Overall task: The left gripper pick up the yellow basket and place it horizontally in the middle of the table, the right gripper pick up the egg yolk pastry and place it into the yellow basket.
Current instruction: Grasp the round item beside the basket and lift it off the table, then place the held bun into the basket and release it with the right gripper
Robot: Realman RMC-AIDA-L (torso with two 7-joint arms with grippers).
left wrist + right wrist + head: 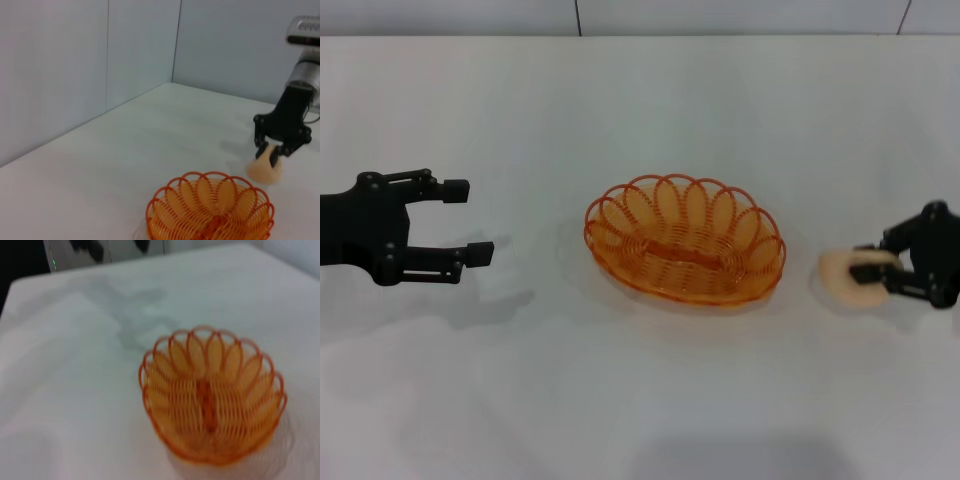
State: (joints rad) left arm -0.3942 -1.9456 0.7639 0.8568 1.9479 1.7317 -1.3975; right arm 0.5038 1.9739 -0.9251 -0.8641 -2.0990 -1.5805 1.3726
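Sitting mid-table (640, 400) in the head view, the yellow basket (685, 240) lies crosswise; the left gripper (460, 220) hovers spread to its left. Across in the left wrist view, the right gripper (274, 152) clamps the egg yolk pastry (263, 170). The right wrist view shows the basket and the left gripper's fingertips.

The white surface (640, 400) carries the yellow basket (685, 240), sitting upright at its middle between my two hands, and the egg yolk pastry (850, 278) is held above it beside the basket in my right hand (873, 270).
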